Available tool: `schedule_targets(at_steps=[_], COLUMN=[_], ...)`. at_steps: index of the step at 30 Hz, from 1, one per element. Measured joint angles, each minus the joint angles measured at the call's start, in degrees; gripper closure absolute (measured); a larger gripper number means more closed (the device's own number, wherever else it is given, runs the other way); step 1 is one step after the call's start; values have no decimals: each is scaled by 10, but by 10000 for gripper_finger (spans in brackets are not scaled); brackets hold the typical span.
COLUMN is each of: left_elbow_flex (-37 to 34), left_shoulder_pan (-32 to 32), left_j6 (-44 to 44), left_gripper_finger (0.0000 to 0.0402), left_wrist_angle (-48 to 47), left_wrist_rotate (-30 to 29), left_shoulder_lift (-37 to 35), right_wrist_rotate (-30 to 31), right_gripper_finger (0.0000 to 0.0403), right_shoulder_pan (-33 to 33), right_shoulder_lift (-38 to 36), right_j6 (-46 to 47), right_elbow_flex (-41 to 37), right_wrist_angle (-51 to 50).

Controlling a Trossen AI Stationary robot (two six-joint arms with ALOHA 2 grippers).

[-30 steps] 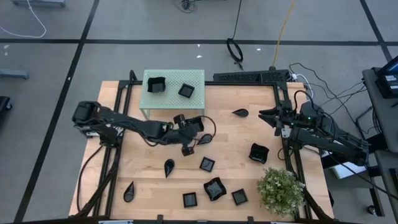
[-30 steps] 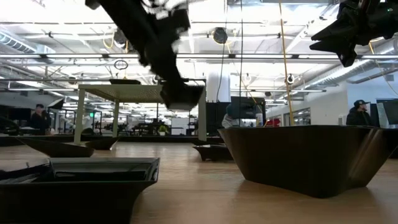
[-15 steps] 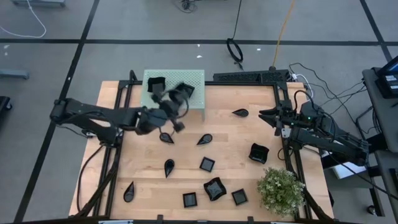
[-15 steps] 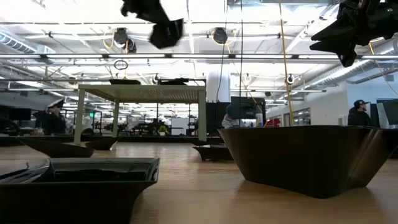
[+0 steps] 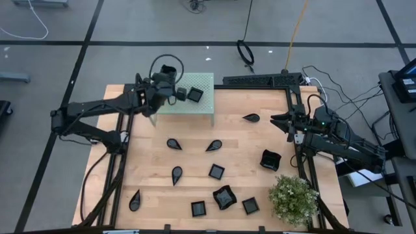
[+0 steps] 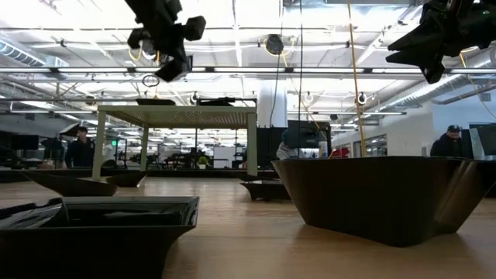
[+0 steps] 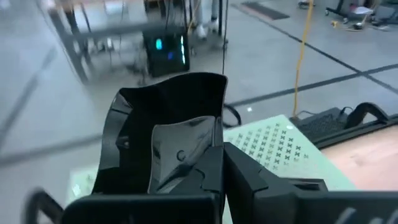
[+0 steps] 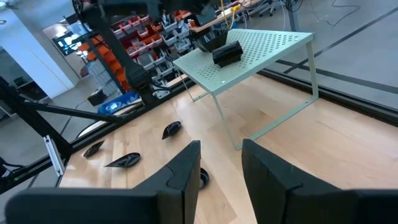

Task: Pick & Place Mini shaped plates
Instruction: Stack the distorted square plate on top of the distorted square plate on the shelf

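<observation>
Glossy black mini shaped plates lie scattered across the near and middle wooden tabletop. Right gripper waits at the right edge, fingers spread, empty. Farther back, left gripper hovers over the green perforated platform, fingers pinching a square plate; another dish rests there.

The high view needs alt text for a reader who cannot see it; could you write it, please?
The left gripper holds a black mini plate above the green platform, where one square plate rests. Other black plates are scattered across the wooden table, with the right gripper at its right edge.
</observation>
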Motion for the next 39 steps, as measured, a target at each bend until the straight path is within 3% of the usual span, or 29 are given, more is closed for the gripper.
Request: schedule_targets(at_steps=[7,18,39], left_elbow_flex=[0,0,0], left_shoulder_pan=[61,88,47], left_j6=[-119,-127,-130], left_gripper_finger=[398,393,390], left_wrist_angle=[-103,-125,-127], left_wrist_rotate=[86,129,96], left_shoulder_lift=[0,0,0], right_wrist_rotate=[0,0,0], right_gripper_finger=[298,298,298], right_shoulder_pan=[0,0,0], right_shoulder_lift=[0,0,0], right_j6=[0,0,0], right_elbow_flex=[0,0,0], right_wrist_angle=[0,0,0])
